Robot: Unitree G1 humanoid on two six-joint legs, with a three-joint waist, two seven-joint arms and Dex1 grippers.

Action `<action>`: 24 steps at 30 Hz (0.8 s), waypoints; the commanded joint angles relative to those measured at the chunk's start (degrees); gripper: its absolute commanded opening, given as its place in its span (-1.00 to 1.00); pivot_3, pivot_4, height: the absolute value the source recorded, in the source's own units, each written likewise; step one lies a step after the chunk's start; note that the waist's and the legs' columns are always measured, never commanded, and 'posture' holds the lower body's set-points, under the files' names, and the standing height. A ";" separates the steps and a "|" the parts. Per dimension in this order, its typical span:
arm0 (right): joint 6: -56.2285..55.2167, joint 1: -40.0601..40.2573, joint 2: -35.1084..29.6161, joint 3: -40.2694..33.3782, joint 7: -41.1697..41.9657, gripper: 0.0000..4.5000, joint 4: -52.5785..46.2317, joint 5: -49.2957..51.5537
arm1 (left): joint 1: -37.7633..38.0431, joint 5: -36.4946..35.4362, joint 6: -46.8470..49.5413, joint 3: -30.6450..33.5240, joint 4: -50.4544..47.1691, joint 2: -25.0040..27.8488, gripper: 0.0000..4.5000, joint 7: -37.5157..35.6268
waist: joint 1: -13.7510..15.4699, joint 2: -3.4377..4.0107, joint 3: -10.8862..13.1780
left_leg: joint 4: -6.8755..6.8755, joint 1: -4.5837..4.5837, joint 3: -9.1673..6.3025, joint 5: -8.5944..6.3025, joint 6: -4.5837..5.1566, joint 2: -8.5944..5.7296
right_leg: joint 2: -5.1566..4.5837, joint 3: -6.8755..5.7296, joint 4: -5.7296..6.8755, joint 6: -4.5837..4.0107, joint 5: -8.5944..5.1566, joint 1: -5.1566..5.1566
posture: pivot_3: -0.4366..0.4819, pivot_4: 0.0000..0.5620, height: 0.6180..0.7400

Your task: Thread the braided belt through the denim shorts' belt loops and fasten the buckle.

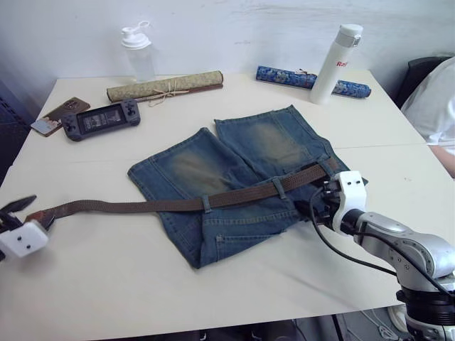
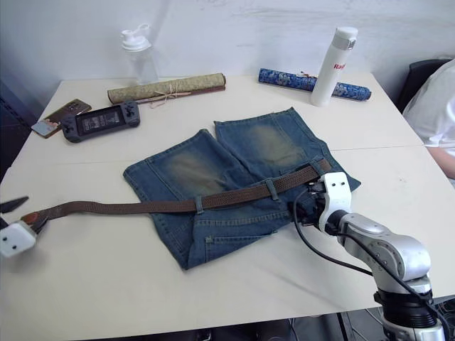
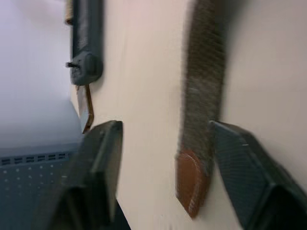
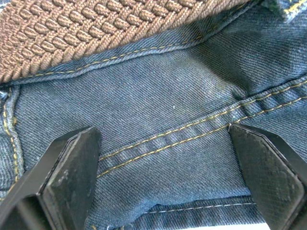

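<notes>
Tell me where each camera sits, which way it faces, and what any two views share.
Eye views: on the head, looking down over the table; both arms show.
Left wrist: along the open left gripper, at the belt tip.
Right wrist: along the open right gripper, close on the shorts.
Shared: the belt shows in every view.

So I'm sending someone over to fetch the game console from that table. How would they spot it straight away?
Start at the cream table and go to its far left corner, left of the denim shorts. The game console lies flat there, between a phone at the table's edge and a tan rolled mat. It is the dark grey slab with a screen and thumbsticks.
</notes>
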 commanded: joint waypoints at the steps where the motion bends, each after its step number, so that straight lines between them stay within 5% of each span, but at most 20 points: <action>1: 2.06 0.18 0.87 0.15 1.24 1.00 -0.51 -0.51 | -2.09 -24.58 15.08 6.46 -10.47 -2.78 0.57 -22.36 | -0.06 -0.04 -0.02 | 0.00 0.00 -0.01 0.00 -0.01 0.01 | 0.01 0.00 -0.01 -0.01 0.00 0.00 | -0.05 -0.47 0.63; 5: 3.06 -0.24 1.46 -0.43 1.94 1.00 -0.55 -0.85 | 2.05 -39.66 37.98 7.75 -28.09 -3.71 0.57 -38.17 | -0.58 -0.04 -0.02 | 0.06 -0.01 -0.02 0.01 -0.06 0.05 | 0.07 0.00 0.02 -0.06 -0.03 0.04 | -0.05 -0.47 0.63; 11: 5.16 -1.12 -0.82 -2.70 6.03 1.00 -2.10 1.09 | 8.73 -60.00 69.93 8.47 -55.80 -6.50 0.57 -40.80 | -1.11 0.04 0.04 | 0.05 0.01 -0.03 0.01 -0.04 0.02 | 0.11 0.18 -0.01 -0.05 -0.03 0.10 | -0.05 -0.47 0.63; 17: 10.73 -2.08 -4.85 -8.90 10.36 1.00 -5.57 7.12 | 16.30 -58.85 76.75 -0.17 -77.16 -9.55 0.57 -41.77 | -0.99 0.63 0.39 | 0.03 -0.01 0.03 0.01 -0.02 -0.04 | 0.13 0.36 -0.14 -0.06 -0.03 0.12 | -0.05 -0.47 0.63; 24: 4.43 1.63 -15.17 -12.55 22.10 1.00 -9.85 5.44 | 11.56 -57.13 80.07 -7.93 -89.86 -16.21 0.57 -38.76 | 0.67 0.93 0.56 | 0.07 0.00 -0.01 0.08 -0.01 -0.07 | 0.15 0.44 -0.28 -0.13 -0.06 0.10 | -0.05 -0.47 0.63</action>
